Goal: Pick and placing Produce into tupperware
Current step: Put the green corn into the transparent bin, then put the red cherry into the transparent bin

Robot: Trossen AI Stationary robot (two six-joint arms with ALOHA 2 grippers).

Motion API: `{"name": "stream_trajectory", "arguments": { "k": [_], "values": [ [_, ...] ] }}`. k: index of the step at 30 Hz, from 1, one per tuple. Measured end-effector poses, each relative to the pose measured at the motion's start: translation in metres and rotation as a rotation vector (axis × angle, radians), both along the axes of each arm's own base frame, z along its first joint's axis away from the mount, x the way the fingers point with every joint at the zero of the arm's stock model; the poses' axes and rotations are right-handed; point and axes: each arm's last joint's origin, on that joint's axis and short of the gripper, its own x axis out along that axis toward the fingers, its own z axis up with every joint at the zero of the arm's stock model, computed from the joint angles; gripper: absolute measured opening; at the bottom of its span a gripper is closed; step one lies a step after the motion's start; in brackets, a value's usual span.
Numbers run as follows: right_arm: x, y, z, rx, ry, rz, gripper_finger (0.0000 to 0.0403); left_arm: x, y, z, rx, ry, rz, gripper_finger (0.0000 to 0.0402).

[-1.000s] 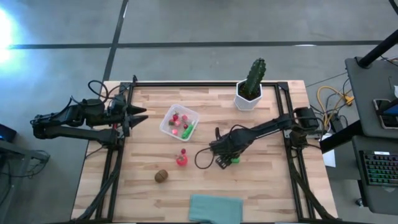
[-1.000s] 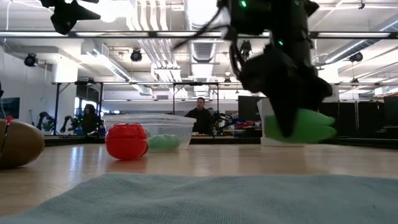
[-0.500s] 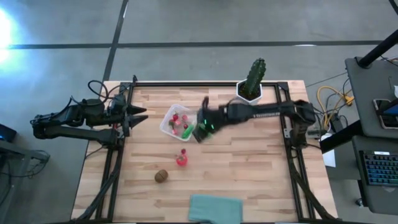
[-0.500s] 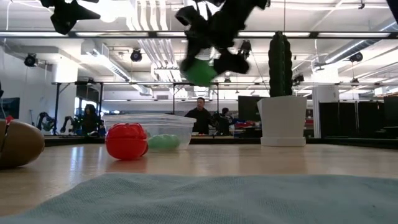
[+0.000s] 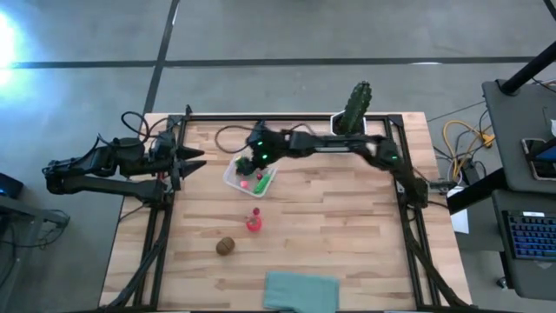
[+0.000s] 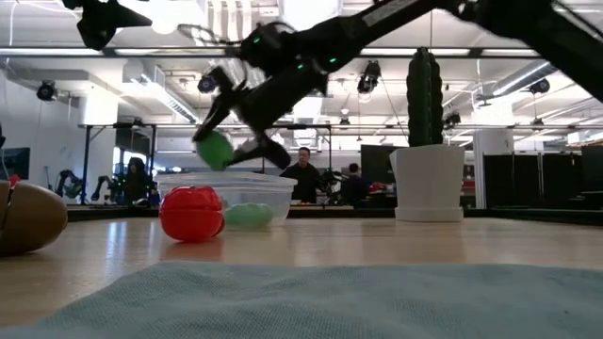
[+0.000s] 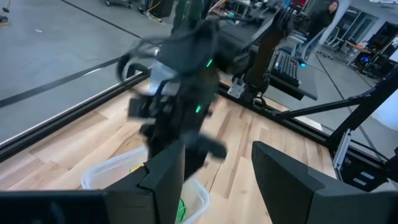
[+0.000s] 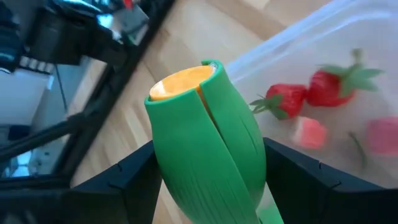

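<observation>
My right gripper point(image 5: 253, 159) hovers over the clear tupperware point(image 5: 228, 177), shut on a green oblong piece with an orange end point(image 8: 208, 134). In the low view the piece point(image 6: 215, 149) is just above the tupperware's rim point(image 6: 273, 179). Strawberries point(image 8: 320, 87) and another green piece point(image 5: 261, 181) lie in the tupperware. A red piece point(image 5: 254, 223) and a brown kiwi point(image 5: 226, 246) rest on the table. My left gripper point(image 5: 198, 162) waits open at the table's left edge. My right gripper pinches the green piece by its two long sides point(image 8: 249, 155), one dark finger point(image 8: 134, 177) on each side. The fingers slant down from the table's right. The piece's orange end point(image 8: 180, 84) points away from the wrist. It is lifted clear, above the tupperware.
A cactus in a white pot point(image 5: 351, 122) stands at the far edge, right of the tupperware. A teal cloth point(image 5: 301, 289) lies at the near edge. Bare wood lies between them. People stand in the room beyond the table.
My right gripper has carried the green piece from just above the table's right-centre, up and toward the far-left, and now hovers over the tupperware. It has stayed shut on the piece. The arm has stretched out across the table.
</observation>
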Motion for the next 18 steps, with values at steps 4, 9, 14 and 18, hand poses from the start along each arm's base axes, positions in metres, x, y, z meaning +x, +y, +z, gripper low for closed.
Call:
{"name": "stream_trajectory", "arguments": {
  "k": [4, 9, 14, 18],
  "values": [
    [0.019, -0.005, -0.004, -0.035, 0.062, 0.045, 0.0262, 0.000, 0.000, 0.000, -0.005, -0.002, 0.001, 0.0173],
    [0.016, -0.008, 0.025, -0.295, 0.181, 0.073, 0.0286, 0.000, 0.000, 0.000, -0.025, -0.007, 0.005, 0.0173],
    [0.005, -0.007, 0.046, -0.492, 0.321, 0.038, 0.0310, 0.000, 0.000, 0.000, -0.023, -0.007, 0.005, 0.0173],
    [-0.006, -0.001, 0.061, -0.489, 0.337, 0.128, 0.0319, 0.000, 0.000, 0.000, -0.023, -0.006, 0.005, 0.0173]
  ]
}}
